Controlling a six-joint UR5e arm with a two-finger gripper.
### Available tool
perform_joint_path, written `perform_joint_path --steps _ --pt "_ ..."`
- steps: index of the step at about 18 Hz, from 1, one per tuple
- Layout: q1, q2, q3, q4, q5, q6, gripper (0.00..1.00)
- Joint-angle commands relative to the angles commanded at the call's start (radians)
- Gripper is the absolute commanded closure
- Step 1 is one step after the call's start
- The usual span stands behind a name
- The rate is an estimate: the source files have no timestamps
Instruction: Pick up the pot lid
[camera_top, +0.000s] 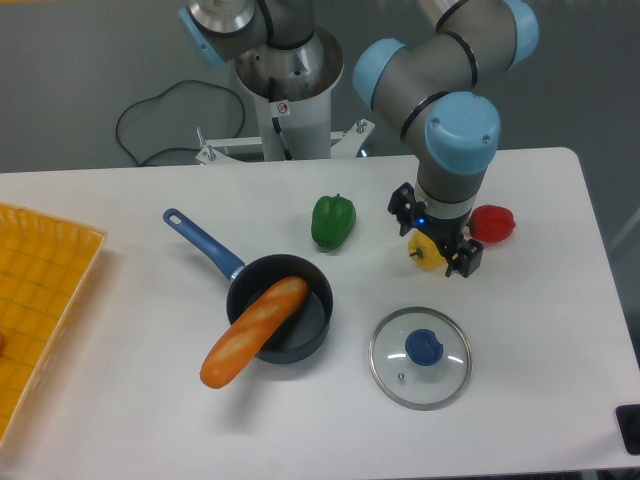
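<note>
Lid (421, 375): on the bench (545, 360), near the pan (318, 318), ungrasped.
Blue knob (424, 347): at the lid's middle, likely the place to grip.
Jaws (434, 238): spread, holding nothing; the step looks like approach. Next, probably: align over the knob, lower astride it, squeeze.
</note>
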Motion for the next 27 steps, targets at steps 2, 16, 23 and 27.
perform_joint_path --steps 2,16,23,27 --pt "0.005 0.000 -0.009 0.027 0.000 -0.006 0.00" --pt "0.032 -0.170 0.090 0.132 -0.008 0.017 0.00" --pt "0.028 -0.222 0.149 0.130 -0.052 -0.182 0.00" --pt "0.009 -0.230 0.155 0.132 -0.057 -0.391 0.00"
